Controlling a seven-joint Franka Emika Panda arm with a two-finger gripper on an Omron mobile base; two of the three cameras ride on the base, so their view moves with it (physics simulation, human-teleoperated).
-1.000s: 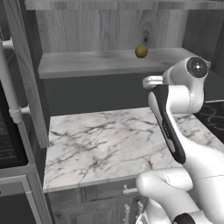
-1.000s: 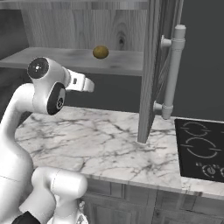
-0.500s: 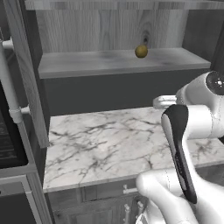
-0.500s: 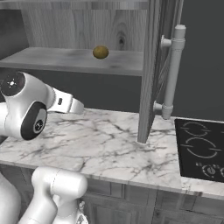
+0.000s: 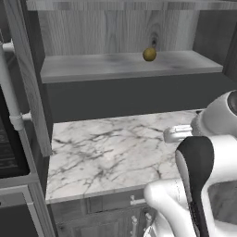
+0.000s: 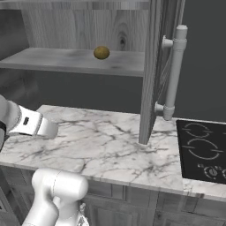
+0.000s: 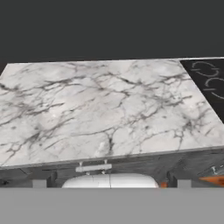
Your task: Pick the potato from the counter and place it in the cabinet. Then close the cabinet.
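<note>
Claw [image 7: 112, 179] empty, 2 fingers apart, above the bench [image 7: 100, 105]. Potato [image 5: 149, 54] on cabinet shelf [image 5: 115, 66], above claw — likely firm, light, prone to roll; regrip, if needed, across its middle.

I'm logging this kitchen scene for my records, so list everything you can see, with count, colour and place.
Potato: one, olive-brown, on the cabinet shelf
Cabinet: one, grey woodgrain, above the counter, doors open
Bar handles: two, light grey, one on each open door
Counter: one, white marble, grey veins, below the cabinet
Stovetop: one, black, right of the marble
Gripper: one, dark fingertips apart, over the counter's front side
Arm: one, white
</note>
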